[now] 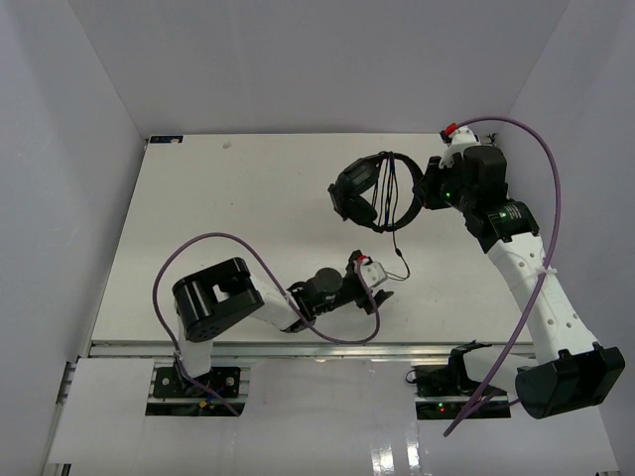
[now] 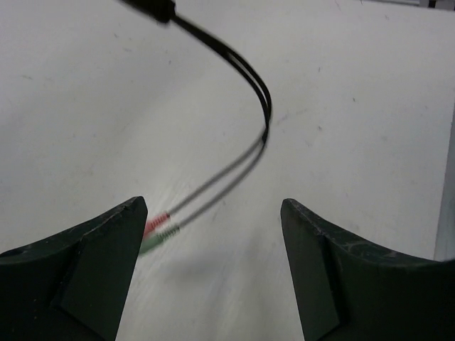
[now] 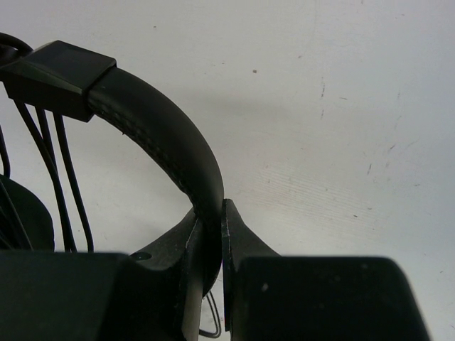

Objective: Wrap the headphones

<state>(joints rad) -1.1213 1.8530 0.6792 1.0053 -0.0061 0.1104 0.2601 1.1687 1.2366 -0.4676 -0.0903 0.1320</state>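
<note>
The black headphones (image 1: 365, 194) are at the far right of the table, with the thin black cord (image 1: 389, 183) looped several times across the headband. My right gripper (image 1: 425, 188) is shut on the headband (image 3: 156, 135), with the cord strands (image 3: 60, 185) to its left. The loose cord tail (image 1: 398, 254) runs down toward my left gripper (image 1: 383, 285). In the left wrist view that gripper (image 2: 213, 238) is open and empty. The paired cord (image 2: 266, 106) curves down between the fingers. Its red and green plugs (image 2: 158, 229) hang in the air by the left finger (image 2: 106, 263).
The white table (image 1: 228, 228) is walled in white on three sides. Purple arm cables (image 1: 198, 248) arc over the left arm and along the right arm (image 1: 541, 297). A metal rail (image 1: 298, 349) marks the table's near edge.
</note>
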